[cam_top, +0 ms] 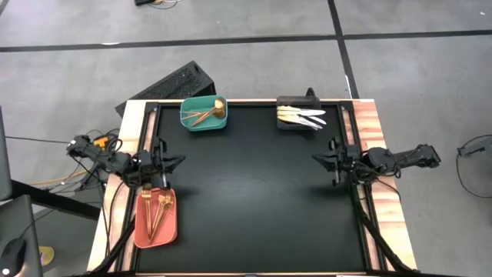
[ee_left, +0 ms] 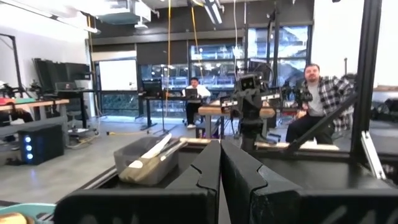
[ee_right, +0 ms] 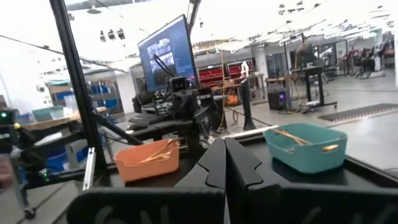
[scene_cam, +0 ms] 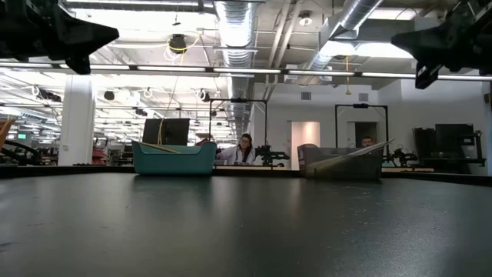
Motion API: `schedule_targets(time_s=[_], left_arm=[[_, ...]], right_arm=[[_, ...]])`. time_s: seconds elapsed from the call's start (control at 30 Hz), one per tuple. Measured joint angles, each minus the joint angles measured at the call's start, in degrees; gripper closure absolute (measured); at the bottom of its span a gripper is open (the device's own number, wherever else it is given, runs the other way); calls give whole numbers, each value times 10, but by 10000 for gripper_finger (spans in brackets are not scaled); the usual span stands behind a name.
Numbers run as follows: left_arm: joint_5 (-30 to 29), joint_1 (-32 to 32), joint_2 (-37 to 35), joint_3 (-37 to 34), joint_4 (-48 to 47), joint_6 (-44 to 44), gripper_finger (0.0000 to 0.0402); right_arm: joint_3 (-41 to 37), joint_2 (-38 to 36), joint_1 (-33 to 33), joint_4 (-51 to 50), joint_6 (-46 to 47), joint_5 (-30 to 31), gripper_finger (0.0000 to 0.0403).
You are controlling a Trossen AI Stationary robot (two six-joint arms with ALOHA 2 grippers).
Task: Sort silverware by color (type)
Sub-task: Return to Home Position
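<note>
The silverware lies sorted in three bins. Gold spoons (cam_top: 206, 115) rest in the teal bin (cam_top: 203, 114) at the far edge. Gold-handled knives (cam_top: 301, 117) lie in the black bin (cam_top: 296, 115), their blades jutting over its rim. Copper forks (cam_top: 157, 209) lie in the salmon bin (cam_top: 156, 218) at the near left. My left gripper (cam_top: 180, 160) hangs shut above the mat's left edge, and my right gripper (cam_top: 317, 158) hangs shut above its right edge. Both hold nothing.
The black mat (cam_top: 254, 192) between the arms carries nothing. A black foam block (cam_top: 173, 83) sits beyond the table's far left corner. People sit at desks in the room behind (ee_left: 314, 93).
</note>
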Motion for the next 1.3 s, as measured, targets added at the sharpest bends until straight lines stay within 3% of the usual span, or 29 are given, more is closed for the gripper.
schedule_targets(time_s=[0.3, 0.77, 0.97, 1.3], left_arm=[[2, 0, -7, 0, -38, -13, 400], [-12, 0, -16, 3, -46, 36, 400], [-14, 0, -15, -1, -116, -19, 400], [-10, -9, -14, -1, -110, -32, 400]], right_arm=[[-5, 2, 0, -6, 19, -13, 392], [-6, 3, -2, -68, 5, -13, 392], [-4, 1, -2, -74, 4, -13, 392], [19, 0, -2, -115, -46, -12, 392]])
